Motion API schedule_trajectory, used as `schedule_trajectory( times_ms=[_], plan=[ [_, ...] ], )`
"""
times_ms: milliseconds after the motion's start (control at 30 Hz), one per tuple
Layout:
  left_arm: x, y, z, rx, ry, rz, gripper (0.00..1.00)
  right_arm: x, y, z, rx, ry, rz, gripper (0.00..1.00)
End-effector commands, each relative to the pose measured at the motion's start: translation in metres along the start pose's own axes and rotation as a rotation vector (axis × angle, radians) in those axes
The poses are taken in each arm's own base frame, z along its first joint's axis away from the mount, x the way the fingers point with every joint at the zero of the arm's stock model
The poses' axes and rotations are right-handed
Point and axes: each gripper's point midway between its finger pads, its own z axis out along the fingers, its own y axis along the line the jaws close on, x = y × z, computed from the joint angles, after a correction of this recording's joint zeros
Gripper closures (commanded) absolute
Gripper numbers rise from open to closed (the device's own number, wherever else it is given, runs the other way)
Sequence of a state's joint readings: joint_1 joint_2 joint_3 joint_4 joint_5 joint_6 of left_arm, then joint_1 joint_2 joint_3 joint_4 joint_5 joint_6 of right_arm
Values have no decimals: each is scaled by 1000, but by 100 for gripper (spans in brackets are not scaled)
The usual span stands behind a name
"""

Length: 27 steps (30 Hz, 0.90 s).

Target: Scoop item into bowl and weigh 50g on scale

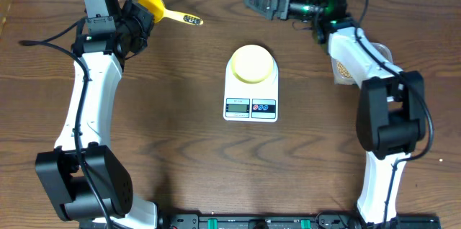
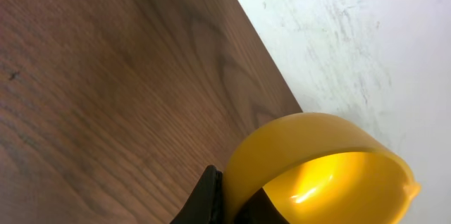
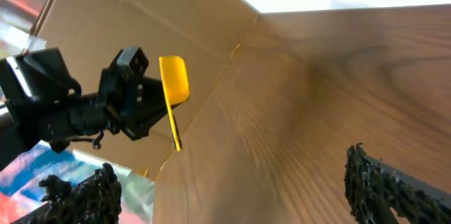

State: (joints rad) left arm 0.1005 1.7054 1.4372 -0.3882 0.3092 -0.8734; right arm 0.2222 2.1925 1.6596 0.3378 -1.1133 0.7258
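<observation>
The left gripper [image 1: 142, 15] is clenched on the yellow scoop [image 1: 153, 3] at the far left of the table [image 1: 180, 150]. It grips the cup by its rim. From above, the cup sits against the black fingers and the long handle sticks out to the right, toward the middle of the table. The left wrist view shows the cup's rim and glossy yellow inside [image 2: 320, 175] in the lower right, with one dark finger [image 2: 209, 197] pressed against its side and wood grain running off beyond. The scoop is held well above the wood.

The white scale [image 1: 251, 99] lies flat in the middle of the table, its display and two buttons turned toward the near edge. The digits are too small to read. The pale yellow bowl [image 1: 252, 63] stands upright on the far half of the scale, narrower than the platform under it.

The right gripper [image 1: 252, 1] hangs at the far edge, beyond the bowl and a little to its right, pointing left. Its jaws are spread wide with nothing between them — its own wrist view shows the two fingertips [image 3: 88, 196] far apart at the bottom corners, looking across at the scoop [image 3: 174, 79].

The beans [image 1: 343, 70] show only as a tan speckled patch on the right side of the table, well apart from the scale — the right arm covers most of them.
</observation>
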Motion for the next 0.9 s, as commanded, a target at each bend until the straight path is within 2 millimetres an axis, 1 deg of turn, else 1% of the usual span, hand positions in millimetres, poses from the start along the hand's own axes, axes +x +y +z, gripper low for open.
schedule_trajectory(
  times_ms=[0, 33, 167, 333, 400, 567, 667, 767, 867],
  plan=[
    [0, -15, -11, 35, -12, -35, 92, 5, 11, 14, -52, 42, -9, 1],
    [4, -17, -10, 38, -5, -63, 92, 8, 13, 19, -57, 47, -12, 1],
    [17, -25, -7, 46, 17, -75, 92, 6, 19, 27, -60, 31, -45, 1],
    [30, -33, -5, 50, 38, -132, 92, 10, 22, 32, -66, 39, -45, 1],
    [35, -36, -4, 49, 43, -159, 92, 8, 22, 32, -60, 28, -53, 1],
    [39, -38, -4, 50, 52, -196, 92, 2, 28, 32, -78, 9, -51, 1],
    [43, -37, -3, 43, 62, -271, 92, 0, 29, 33, -78, 0, -26, 1],
    [47, -38, -3, 36, 71, -359, 92, 1, 33, 38, -84, 3, -19, 1],
    [51, -40, -2, 36, 79, -377, 92, 4, 38, 44, -96, 7, -32, 0]
  ],
)
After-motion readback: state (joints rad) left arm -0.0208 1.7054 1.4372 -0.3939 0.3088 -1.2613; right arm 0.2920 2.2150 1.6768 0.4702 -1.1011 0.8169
